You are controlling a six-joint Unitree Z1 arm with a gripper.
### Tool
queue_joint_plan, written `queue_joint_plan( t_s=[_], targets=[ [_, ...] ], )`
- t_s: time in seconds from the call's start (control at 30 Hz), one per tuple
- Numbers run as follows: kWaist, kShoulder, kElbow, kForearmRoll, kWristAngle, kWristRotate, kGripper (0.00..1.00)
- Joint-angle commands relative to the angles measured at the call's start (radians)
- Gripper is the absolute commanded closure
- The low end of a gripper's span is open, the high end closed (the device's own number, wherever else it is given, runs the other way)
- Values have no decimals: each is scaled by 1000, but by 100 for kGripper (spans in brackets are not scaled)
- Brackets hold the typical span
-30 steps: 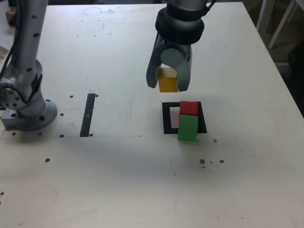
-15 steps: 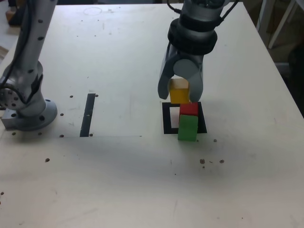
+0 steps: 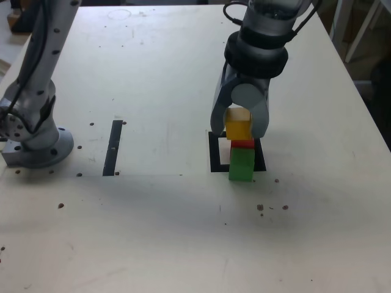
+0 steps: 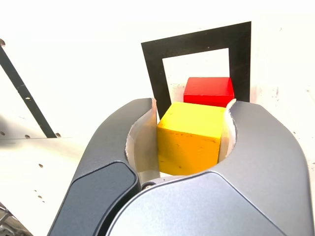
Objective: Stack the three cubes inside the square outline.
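- The yellow cube [image 3: 238,129] is clamped in the tool [image 3: 239,125], right of centre in the exterior view
- It is held just above the red cube [image 3: 242,144], behind the green cube [image 3: 242,165]
- The red and green cubes stand at the square outline [image 3: 215,152] on the table [image 3: 159,213]

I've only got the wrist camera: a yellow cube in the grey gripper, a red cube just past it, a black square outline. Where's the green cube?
Observer: The small green cube is directly in front of the small red cube; red sits behind it on the table.
Operator: Is that pair in the middle of the square?
Observer: No. In the exterior view, green stands over the near border of the thick black square outline, toward that view's right.
Operator: How far is yellow above red?
Observer: The yellow cube, clamped in the gripper, is just over red; I can't tell if they touch.
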Motion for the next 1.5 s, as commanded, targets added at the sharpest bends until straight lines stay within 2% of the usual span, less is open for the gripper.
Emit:
queue_joint_plan(
  t_s=[0.0, 0.17, 0.23, 0.3, 0.43, 0.47, 0.5, 0.87, 1.07, 1.23, 1.47],
  targets=[
    [-2, 6, -3, -3, 2, -2, 67],
    [-2, 16, -5, -10, 6, -2, 66],
    [-2, 18, -5, -14, 7, -1, 62],
    [-2, 19, -3, -19, 8, 1, 46],
    [-2, 20, 4, -32, 8, 7, 9],
    [-2, 20, 7, -36, 8, 8, 3],
    [-2, 20, 9, -38, 8, 8, 1],
    [-2, 1, 20, -44, 14, 7, 0],
    [-14, -58, 28, -42, 43, 4, 0],
    [-53, -111, 42, -37, 64, -22, 0],
    [-134, -135, 75, -39, 58, -99, 1]
  ],
)
